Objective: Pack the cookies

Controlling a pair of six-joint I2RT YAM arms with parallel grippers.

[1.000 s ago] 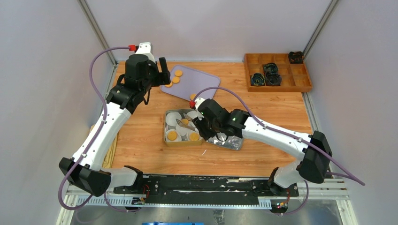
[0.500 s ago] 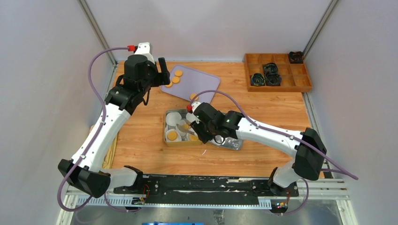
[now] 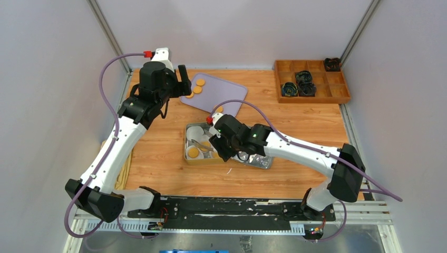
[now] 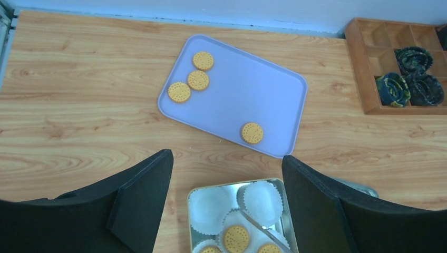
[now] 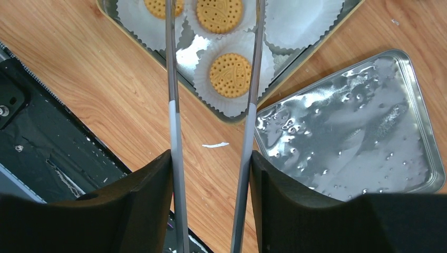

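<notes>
The right gripper point(image 5: 211, 158) is gripping the tongs point(image 5: 171, 79) lightly, their arms straddling a cookie point(image 5: 230, 75) sitting in a paper cup point(image 5: 211, 100) in the mid-tabletop tin point(image 5: 188, 52), probably releasing it, while the left gripper point(image 4: 226, 155) is hovering wide open beside the far-edge tray point(image 4: 253, 84) holding four unpacked cookies point(image 4: 252, 133).

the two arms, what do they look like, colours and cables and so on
The left arm and right arm match: white link shells, black joints and bases. A purple cable loops along each, ending in a red connector near the wrist. A small green light glows on the right arm. The left gripper has broad black wedge-shaped fingers; the right gripper looks the same.
</notes>
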